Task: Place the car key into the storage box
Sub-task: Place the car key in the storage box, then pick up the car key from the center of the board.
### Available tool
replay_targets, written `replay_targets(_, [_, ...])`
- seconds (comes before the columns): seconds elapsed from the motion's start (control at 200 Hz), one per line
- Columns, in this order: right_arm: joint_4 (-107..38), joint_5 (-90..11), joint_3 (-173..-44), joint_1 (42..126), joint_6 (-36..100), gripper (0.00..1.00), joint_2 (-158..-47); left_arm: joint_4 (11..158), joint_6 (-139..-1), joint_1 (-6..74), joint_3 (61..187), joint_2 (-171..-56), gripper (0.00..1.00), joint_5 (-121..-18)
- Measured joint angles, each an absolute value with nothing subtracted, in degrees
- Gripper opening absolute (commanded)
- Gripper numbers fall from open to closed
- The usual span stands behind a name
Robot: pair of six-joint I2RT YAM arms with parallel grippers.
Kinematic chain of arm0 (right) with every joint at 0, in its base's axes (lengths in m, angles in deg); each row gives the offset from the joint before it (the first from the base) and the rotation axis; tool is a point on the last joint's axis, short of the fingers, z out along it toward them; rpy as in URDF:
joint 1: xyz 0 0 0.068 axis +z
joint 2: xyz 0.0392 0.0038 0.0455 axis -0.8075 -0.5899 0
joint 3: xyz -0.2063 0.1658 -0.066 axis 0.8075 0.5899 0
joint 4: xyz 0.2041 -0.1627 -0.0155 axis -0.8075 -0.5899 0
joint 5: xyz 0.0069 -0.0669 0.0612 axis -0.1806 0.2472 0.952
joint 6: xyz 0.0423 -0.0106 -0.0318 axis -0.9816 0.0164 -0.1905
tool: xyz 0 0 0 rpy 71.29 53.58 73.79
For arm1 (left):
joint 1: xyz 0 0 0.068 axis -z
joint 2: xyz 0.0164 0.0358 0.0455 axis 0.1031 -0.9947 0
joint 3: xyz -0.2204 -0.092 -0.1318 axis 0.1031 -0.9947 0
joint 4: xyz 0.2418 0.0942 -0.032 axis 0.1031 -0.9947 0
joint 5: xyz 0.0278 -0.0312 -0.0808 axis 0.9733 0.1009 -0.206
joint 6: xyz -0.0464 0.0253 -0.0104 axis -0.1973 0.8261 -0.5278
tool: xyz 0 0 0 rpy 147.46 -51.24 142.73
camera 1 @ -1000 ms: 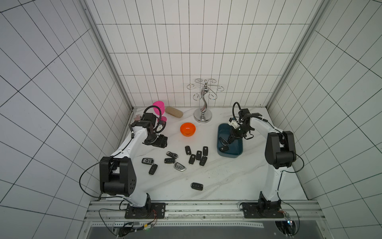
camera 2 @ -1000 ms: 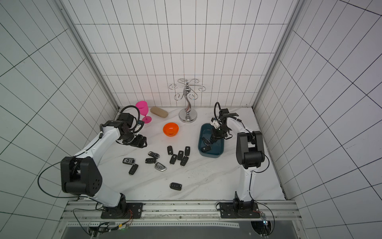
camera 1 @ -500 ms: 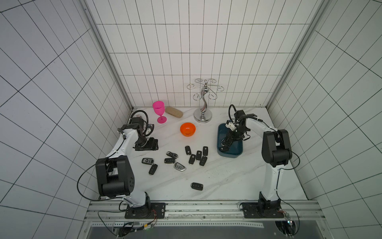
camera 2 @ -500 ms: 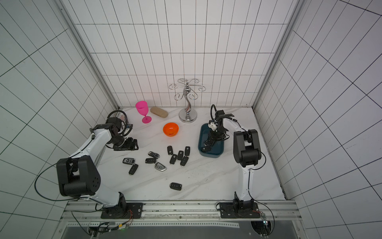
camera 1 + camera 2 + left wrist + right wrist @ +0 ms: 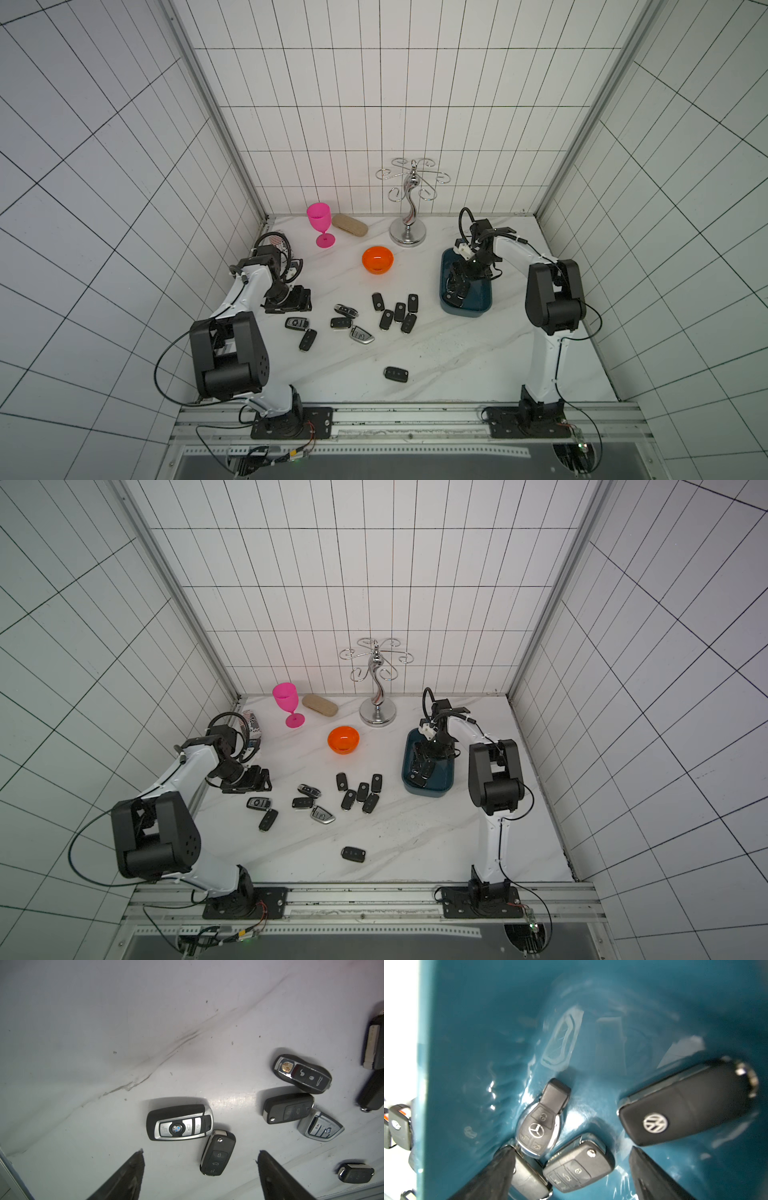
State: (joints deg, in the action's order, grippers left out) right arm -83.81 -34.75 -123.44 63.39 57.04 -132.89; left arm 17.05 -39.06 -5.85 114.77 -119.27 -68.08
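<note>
While right gripper (image 5: 571, 1148) gapes, car key (image 5: 685, 1105) lies beside one jaw.

Bright, even overhead lighting in both top views; tile lines bent toward frame edges. Soft shadows beside keys (image 5: 179, 1122) on desk (image 5: 104, 1022). White glare on storage box (image 5: 471, 1032) floor; Volkswagen key (image 5: 685, 1105) blurred.

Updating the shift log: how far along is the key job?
Done: at least four keys lie in the storage box. In hand: nothing; the right gripper is open over the box, left gripper open over the table. Left: about eleven loose keys on it.
</note>
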Motion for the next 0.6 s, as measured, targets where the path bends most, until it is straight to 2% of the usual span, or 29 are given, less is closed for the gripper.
replay_targets(0.28, [-83.33,-34.38,-123.68,63.39,56.86,0.95,-128.7,17.79,-35.48,-7.58,116.76,-118.7,0.79,-66.11])
replay_targets(0.415, [-82.74,-33.35,-123.77,63.39,56.56,0.95,-126.6,21.58,-22.8,-7.82,111.88,-113.24,0.78,-68.04])
replay_targets(0.6, [-82.04,-32.56,-123.77,63.37,55.92,0.95,-125.85,21.29,1.88,-8.02,104.01,-107.58,0.8,-69.35])
